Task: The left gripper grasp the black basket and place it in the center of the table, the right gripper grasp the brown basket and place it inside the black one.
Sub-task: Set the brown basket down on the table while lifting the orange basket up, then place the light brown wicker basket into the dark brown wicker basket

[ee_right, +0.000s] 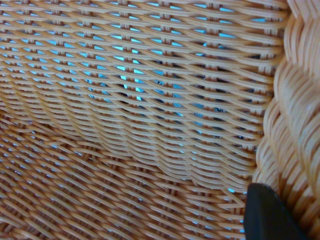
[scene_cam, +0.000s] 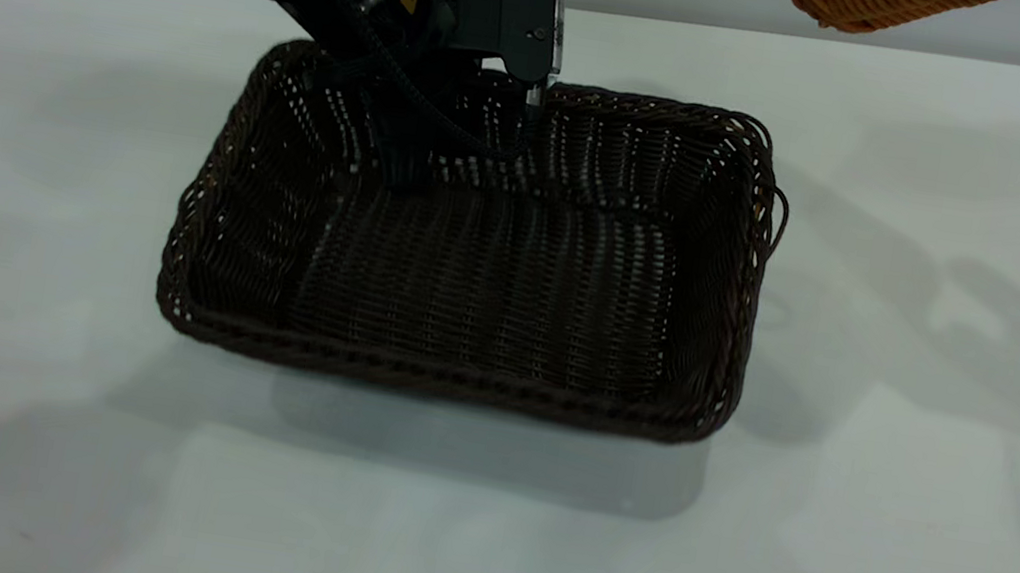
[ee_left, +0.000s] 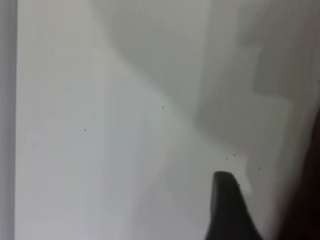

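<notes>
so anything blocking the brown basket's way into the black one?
Yes: the left gripper reaches down inside the black basket at its far wall. The brown basket hangs above, off to the right.

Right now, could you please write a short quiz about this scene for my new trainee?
1. True or false: the orange-tan woven wicker basket rests inside the dark brown-black woven wicker basket.
2. Which claw is at the dark basket's far wall: A) left claw, B) right claw?
3. Fill in: the dark basket stands on the white ___.

Key: 1. False; it is raised at the exterior view's top edge, apart from the dark basket. 2. A. 3. table.
</notes>
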Available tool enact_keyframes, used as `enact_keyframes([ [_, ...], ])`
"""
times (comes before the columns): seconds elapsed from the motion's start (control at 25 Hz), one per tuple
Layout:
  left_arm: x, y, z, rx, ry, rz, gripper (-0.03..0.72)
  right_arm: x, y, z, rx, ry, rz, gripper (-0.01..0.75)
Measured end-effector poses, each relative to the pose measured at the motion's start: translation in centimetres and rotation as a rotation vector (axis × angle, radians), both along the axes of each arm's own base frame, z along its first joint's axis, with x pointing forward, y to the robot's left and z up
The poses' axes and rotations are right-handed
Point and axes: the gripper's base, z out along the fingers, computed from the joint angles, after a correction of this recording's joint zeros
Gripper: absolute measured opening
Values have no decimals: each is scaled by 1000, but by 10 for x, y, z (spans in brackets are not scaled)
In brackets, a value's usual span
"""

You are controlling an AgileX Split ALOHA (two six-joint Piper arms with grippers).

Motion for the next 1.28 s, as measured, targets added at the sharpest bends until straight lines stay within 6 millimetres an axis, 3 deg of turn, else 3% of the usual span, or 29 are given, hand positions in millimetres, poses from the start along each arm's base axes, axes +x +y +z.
enact_keyframes([
  [0.24,1,-1,7,-12,-11,6,449,0,-3,1,8,-1,-12,73],
  [0.36,0,2,29,-2,-16,18,452,2,-13,3,31,-5,-58,73],
  [0.6,-7,12,108,27,-40,63,453,5,-38,1,18,12,-178,76],
  [0.76,-21,25,169,18,-88,96,453,5,-36,-10,-17,47,-161,76],
  [0.88,-34,36,217,-19,-156,118,453,3,-14,-24,-80,94,-58,76],
  [1.04,-58,50,276,-90,-271,131,454,-2,32,-45,-179,138,118,77],
  [1.28,-90,68,334,-198,-391,160,454,-7,101,-53,-329,92,339,77],
])
